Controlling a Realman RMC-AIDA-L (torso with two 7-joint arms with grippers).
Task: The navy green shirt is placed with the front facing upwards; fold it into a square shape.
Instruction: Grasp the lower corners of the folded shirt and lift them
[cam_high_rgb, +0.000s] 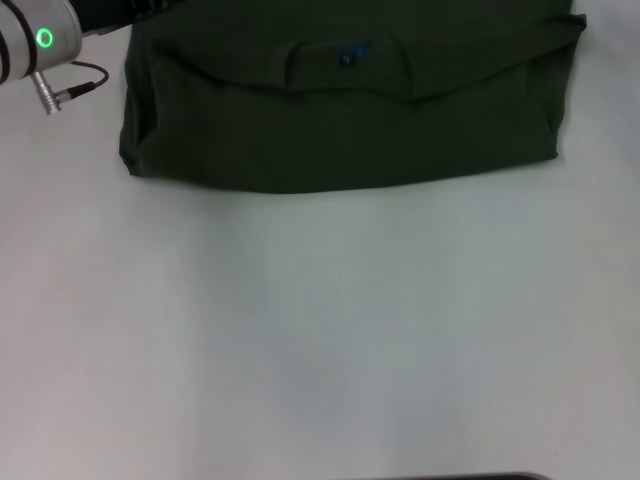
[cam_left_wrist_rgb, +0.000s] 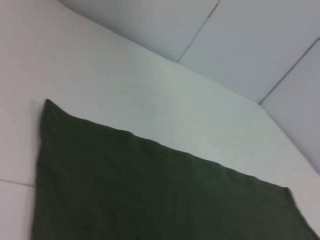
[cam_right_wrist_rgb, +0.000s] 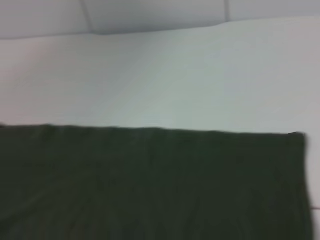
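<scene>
**Shirt lying folded at the far side of the table**

The navy green shirt (cam_high_rgb: 345, 120) was seen lying on the white table (cam_high_rgb: 320, 330), at the far side of it as viewed from the head camera. It had been folded into a wide, flat band, with a straight near edge and both side edges turned in. The ribbed collar (cam_high_rgb: 345, 55) was found near the far edge of the band, facing up, and a small blue neck tag (cam_high_rgb: 352, 52) was visible inside it. No lettering could be made out on the exposed cloth.

Part of the left arm (cam_high_rgb: 35, 40) was seen at the far left corner of the head view, with a green ring light lit on it and a thin black cable (cam_high_rgb: 80, 80) trailing beside it, just off the shirt's left edge. Neither pincer was shown in any view, so its state cannot be told.

In both wrist views, only dark green cloth was shown, lying flat on the table, with pale wall panels (cam_left_wrist_rgb: 240, 40) beyond.
</scene>
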